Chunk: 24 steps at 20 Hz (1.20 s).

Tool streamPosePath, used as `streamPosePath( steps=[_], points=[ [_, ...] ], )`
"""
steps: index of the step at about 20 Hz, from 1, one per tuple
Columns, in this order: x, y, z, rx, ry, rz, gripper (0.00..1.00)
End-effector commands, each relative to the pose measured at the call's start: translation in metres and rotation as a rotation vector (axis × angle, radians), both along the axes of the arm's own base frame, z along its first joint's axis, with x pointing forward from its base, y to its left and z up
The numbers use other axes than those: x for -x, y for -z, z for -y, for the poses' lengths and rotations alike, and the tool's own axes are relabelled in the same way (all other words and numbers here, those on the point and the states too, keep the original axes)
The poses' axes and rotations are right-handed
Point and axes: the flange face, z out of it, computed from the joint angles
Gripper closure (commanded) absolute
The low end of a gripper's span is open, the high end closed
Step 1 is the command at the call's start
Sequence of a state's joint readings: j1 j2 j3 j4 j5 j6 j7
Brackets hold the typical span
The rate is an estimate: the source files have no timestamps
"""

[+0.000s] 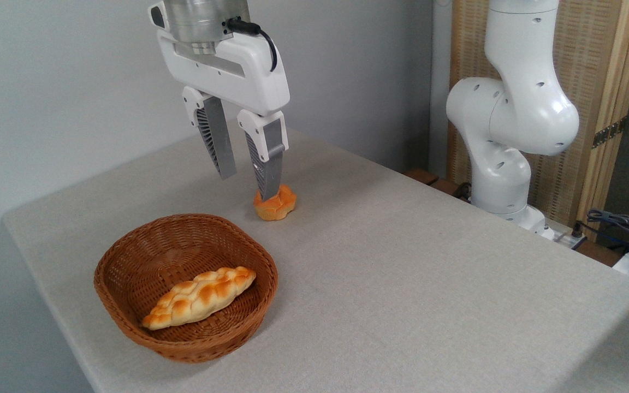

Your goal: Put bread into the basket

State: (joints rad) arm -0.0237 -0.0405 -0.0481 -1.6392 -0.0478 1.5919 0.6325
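Finding: the gripper [246,185] hangs above the worktop [402,262] with its two fingers spread and nothing between them.

The bread [200,297] lies below and in front of the gripper, inside the basket [129,327], resting on the woven floor with one pointed end toward the near wall and the other toward the far right wall. By appearance, the task's placement is complete.

A small round bun [275,204] sits on the worktop just behind the right fingertip as the camera sees it; the fingertip overlaps the bun's top edge in the picture. Whether the two touch cannot be told from this view.

Risks, as judged:
- A low sideways move could strike the bun and push it across the worktop.
- A low sweep toward the camera could catch the basket's far rim and tip or drag it, disturbing the bread.
- Closing the fingers here would serve no purpose.
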Motion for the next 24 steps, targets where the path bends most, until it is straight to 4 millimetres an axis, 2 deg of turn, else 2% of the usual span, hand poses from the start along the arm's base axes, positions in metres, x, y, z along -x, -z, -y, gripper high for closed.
streamPosePath(
  steps=[1, 24],
  points=[
    [0.0031, -0.0054, -0.0066, -0.023, 0.015, -0.008, 0.00],
    [0.0012, -0.0049, -0.0153, -0.052, 0.008, -0.008, 0.00]
  ],
)
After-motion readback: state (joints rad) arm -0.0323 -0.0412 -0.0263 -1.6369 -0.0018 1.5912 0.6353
